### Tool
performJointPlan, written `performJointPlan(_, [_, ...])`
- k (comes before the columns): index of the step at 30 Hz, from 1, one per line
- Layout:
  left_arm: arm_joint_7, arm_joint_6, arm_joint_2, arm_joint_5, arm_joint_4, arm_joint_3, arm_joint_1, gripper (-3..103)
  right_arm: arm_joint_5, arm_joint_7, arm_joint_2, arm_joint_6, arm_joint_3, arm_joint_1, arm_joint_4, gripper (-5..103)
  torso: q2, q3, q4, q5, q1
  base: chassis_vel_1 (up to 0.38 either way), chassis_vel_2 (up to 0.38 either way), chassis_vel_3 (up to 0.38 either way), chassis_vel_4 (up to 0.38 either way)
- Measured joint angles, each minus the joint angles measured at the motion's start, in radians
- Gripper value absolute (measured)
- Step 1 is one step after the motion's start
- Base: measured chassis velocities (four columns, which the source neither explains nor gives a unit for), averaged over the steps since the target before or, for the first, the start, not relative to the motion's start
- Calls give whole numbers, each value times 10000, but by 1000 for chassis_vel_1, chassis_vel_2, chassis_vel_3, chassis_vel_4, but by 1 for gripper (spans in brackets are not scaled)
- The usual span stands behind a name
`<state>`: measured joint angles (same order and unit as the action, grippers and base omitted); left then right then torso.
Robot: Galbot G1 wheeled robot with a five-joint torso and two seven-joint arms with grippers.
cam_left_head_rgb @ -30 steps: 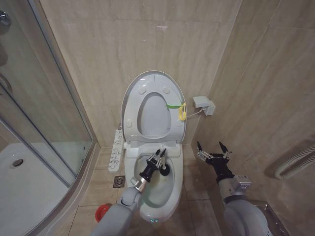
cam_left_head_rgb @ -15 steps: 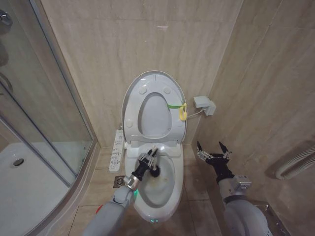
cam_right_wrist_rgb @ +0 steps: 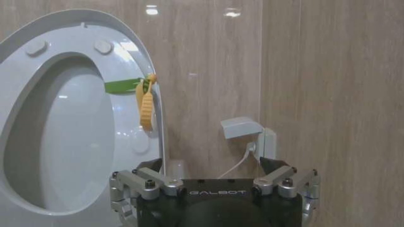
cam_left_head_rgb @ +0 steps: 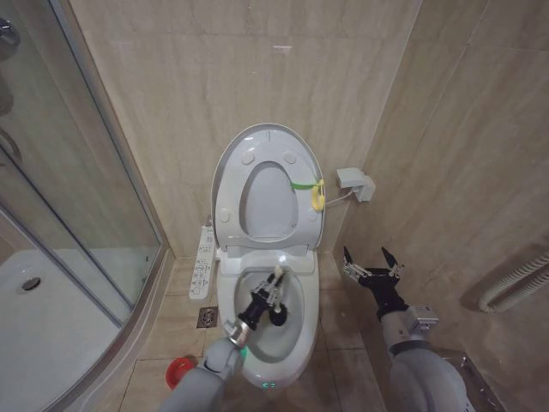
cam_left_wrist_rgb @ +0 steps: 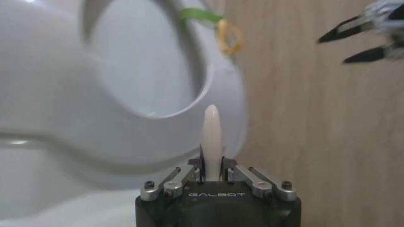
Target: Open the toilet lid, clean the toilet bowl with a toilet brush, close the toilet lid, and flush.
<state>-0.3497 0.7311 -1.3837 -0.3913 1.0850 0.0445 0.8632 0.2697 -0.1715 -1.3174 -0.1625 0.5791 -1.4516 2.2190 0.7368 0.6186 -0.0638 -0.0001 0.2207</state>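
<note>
The toilet lid (cam_left_head_rgb: 266, 142) stands upright against the wall, with its green strap and yellow ring (cam_left_head_rgb: 316, 194) on its edge. Below it the toilet bowl (cam_left_head_rgb: 310, 302) lies uncovered. My left gripper (cam_left_head_rgb: 271, 293) reaches over the bowl, shut on the toilet brush handle (cam_left_head_rgb: 278, 275); the dark bristle head (cam_left_head_rgb: 279, 316) is down inside the bowl. In the left wrist view the white handle (cam_left_wrist_rgb: 211, 135) sticks up out of the shut gripper (cam_left_wrist_rgb: 213, 169), facing the lid (cam_left_wrist_rgb: 57, 109). My right gripper (cam_left_head_rgb: 371, 264) hangs open beside the toilet, holding nothing.
A white button panel (cam_left_head_rgb: 204, 262) runs along the bowl's left side. The red cup holder (cam_left_head_rgb: 177, 370) sits on the floor at the left front. A glass shower enclosure (cam_left_head_rgb: 77, 215) stands to the left. A white wall box (cam_left_head_rgb: 354, 183) with a cable is right of the lid.
My left gripper swept the brush to the bowl's left, then back toward the front, with the bristle head lower in the bowl. The right arm has not moved.
</note>
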Motion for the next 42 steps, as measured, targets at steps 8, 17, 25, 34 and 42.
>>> performJointPlan(8, [80, -140, 332, -235, 440, -204, -136, 19, 0, 0, 0, 0, 0, 1, 0, 100, 0, 0, -2, 0, 0, 0, 0, 0, 0])
performJointPlan(17, [158, -131, -104, 11, 749, 253, 202, 19, 0, 0, 0, 0, 0, 0, 0, 100, 0, 0, -4, 0, 0, 0, 0, 0, 0])
performJointPlan(25, [203, -180, 203, 166, -549, -155, -195, 19, 0, 0, 0, 0, 0, 1, 0, 100, -1, 1, 2, 0, 0, 0, 0, 0, 0])
performJointPlan(34, [296, -134, 283, -78, 822, 57, 25, 19, 0, 0, 0, 0, 0, 1, 0, 100, 0, 1, -4, 0, 1, 0, 0, 0, 0])
performJointPlan(42, [331, -135, -101, -9, 464, 428, 152, 19, 0, 0, 0, 0, 0, 0, 0, 100, 0, 1, -1, -1, 0, 0, 0, 0, 0])
